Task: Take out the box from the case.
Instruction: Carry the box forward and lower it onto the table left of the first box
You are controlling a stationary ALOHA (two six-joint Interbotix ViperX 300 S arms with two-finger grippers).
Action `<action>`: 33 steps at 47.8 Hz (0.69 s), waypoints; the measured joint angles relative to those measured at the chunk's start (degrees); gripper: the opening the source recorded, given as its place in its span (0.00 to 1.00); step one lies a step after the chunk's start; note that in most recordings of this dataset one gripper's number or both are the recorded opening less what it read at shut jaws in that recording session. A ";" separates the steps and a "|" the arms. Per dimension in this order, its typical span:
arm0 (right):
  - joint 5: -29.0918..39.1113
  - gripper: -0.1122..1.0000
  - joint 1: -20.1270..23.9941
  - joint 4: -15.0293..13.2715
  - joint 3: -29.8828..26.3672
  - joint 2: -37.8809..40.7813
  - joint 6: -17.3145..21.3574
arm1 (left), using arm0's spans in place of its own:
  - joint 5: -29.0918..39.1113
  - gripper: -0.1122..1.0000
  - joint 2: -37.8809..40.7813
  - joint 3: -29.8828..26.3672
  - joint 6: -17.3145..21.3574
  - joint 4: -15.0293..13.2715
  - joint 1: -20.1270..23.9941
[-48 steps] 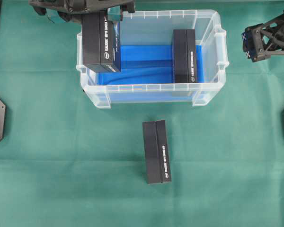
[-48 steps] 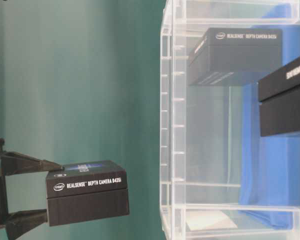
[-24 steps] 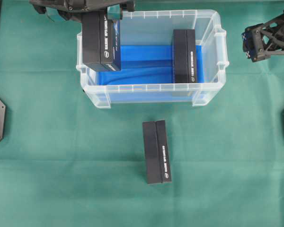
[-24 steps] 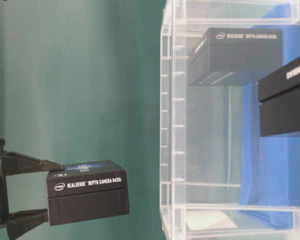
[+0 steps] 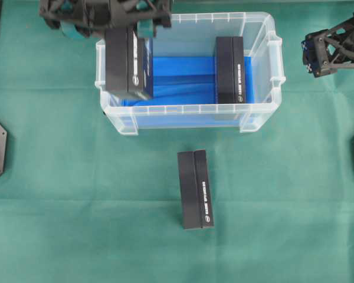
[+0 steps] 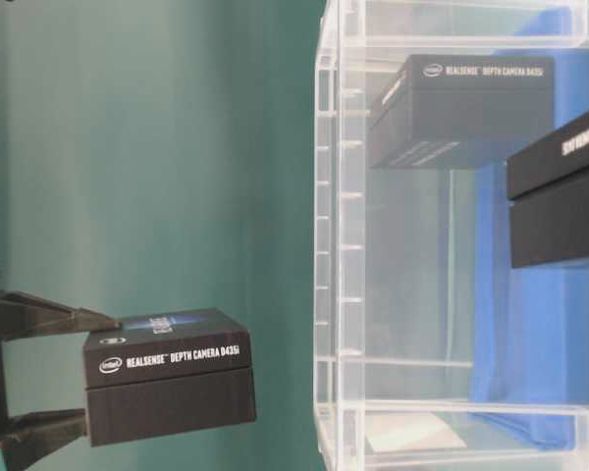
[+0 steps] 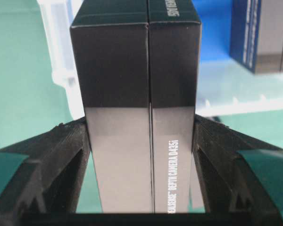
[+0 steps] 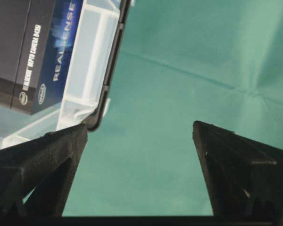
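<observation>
The case (image 5: 189,109) is a clear tub with a blue lining, at the top middle of the overhead view. My left gripper (image 5: 128,34) is shut on a black box (image 5: 128,62) and holds it above the case's left rim. In the table-level view this box (image 6: 167,378) hangs outside the case's open side (image 6: 339,245). In the left wrist view both fingers (image 7: 61,155) press the box's sides (image 7: 137,70). Another black box (image 5: 230,69) stands inside the case on the right. My right gripper (image 5: 318,53) is open and empty, right of the case, over green cloth (image 8: 139,129).
A third black box (image 5: 195,188) lies on the green cloth in front of the case. The right wrist view shows a corner of the case (image 8: 92,61) and the box inside it (image 8: 28,52). Black mounts sit at the table's left and right edges.
My left gripper has shifted its box slightly toward the case's front left. The right arm and the other boxes have not moved.
</observation>
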 measured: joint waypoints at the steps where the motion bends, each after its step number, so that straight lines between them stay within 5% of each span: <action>1: 0.00 0.92 0.00 0.00 0.00 0.00 0.00 | 0.00 0.64 0.09 0.09 -0.35 -0.09 -0.44; 33: 0.00 0.92 0.09 0.00 0.00 0.00 -1.32 | 0.18 0.64 -1.14 6.06 -17.75 0.00 -17.31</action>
